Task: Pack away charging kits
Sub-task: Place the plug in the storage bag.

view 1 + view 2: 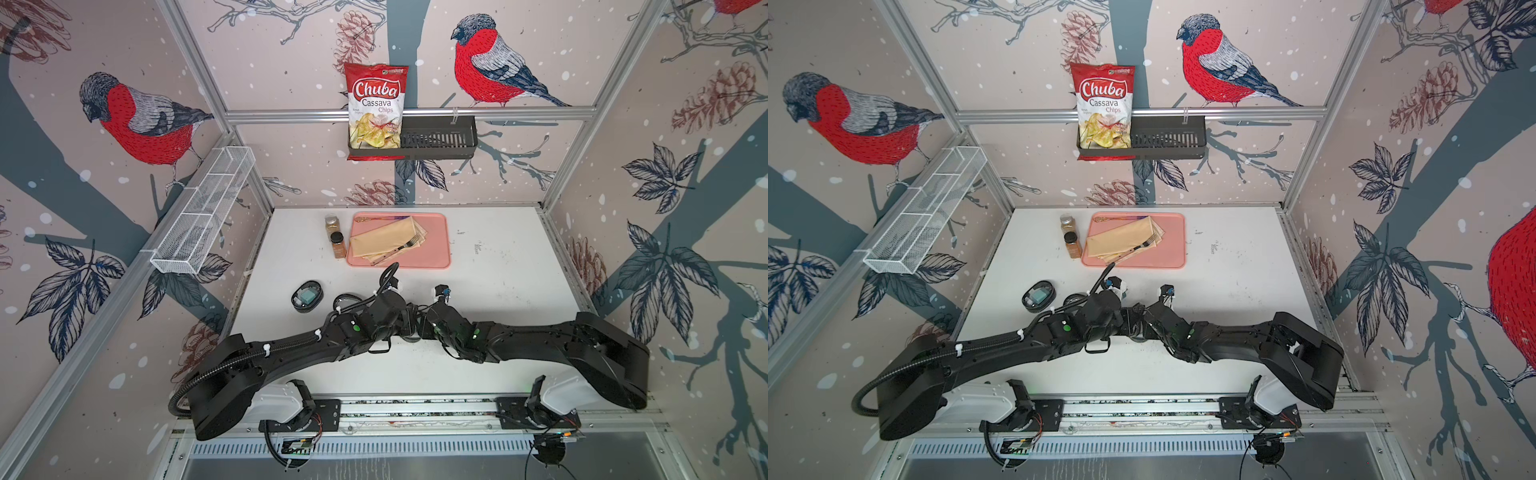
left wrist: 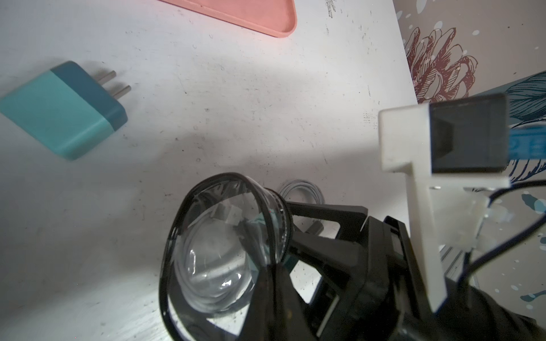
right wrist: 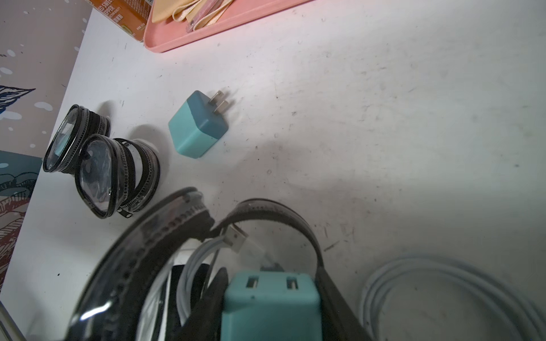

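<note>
My left jaws were clenched on the rim of the open case (image 3: 139,259), mid-way across the worktop (image 1: 498,270). My right jaws gripped a teal adapter (image 3: 270,304) at its mouth, over the cable (image 3: 195,259) inside. Pushed in crooked, it could snag the zip and tug the rim free.

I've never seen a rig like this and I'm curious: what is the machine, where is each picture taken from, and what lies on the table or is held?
Two black robot arms with pincer grippers work over a white table. Both top views look down from overhead; the other two come from cameras on the arms' wrists. The left gripper pinches an open black oval clear-lidded case; the right gripper holds a teal cube plug adapter at its opening. Lying loose: another teal adapter, a coiled white cable, a closed case, a third case, brown spice jars, a pink tray.
</note>
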Motion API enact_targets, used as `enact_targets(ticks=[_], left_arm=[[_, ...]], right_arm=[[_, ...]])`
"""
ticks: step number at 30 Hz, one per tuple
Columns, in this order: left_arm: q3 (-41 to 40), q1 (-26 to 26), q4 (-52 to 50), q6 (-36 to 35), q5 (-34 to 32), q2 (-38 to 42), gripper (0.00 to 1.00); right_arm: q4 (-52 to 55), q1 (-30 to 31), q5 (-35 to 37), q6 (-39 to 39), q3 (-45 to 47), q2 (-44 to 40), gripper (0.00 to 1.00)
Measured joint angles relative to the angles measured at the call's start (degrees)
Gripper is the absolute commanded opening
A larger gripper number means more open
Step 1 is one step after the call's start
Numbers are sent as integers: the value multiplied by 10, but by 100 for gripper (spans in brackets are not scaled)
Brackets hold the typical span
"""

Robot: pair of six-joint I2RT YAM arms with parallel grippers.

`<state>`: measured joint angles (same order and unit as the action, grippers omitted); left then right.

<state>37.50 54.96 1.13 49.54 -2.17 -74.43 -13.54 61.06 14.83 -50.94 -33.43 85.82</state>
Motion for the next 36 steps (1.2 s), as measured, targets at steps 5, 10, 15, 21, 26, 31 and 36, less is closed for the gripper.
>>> enact_targets(ticks=[5,10,15,21,26,31,36], left_arm=[[-34,0,31,2,11,7,0],[-49,0,52,3,11,17,0],[-59,0,68,5,19,20,0],[-66,0,76,7,15,17,0],[-69,0,74,11,9,17,0],[-69,0,74,12,9,21,0],[-69,0,75,13,5,21,0]], right_arm=[[-5,-1,-3,0,0,5,7],[-26,0,-19,0,0,14,14],[-37,8,-32,-1,-2,24,25],[-39,12,-42,-5,-18,47,47],[-23,11,-41,-15,-22,52,58],[-16,9,-43,-15,-22,43,58],[-9,3,-45,-15,-15,18,57]])
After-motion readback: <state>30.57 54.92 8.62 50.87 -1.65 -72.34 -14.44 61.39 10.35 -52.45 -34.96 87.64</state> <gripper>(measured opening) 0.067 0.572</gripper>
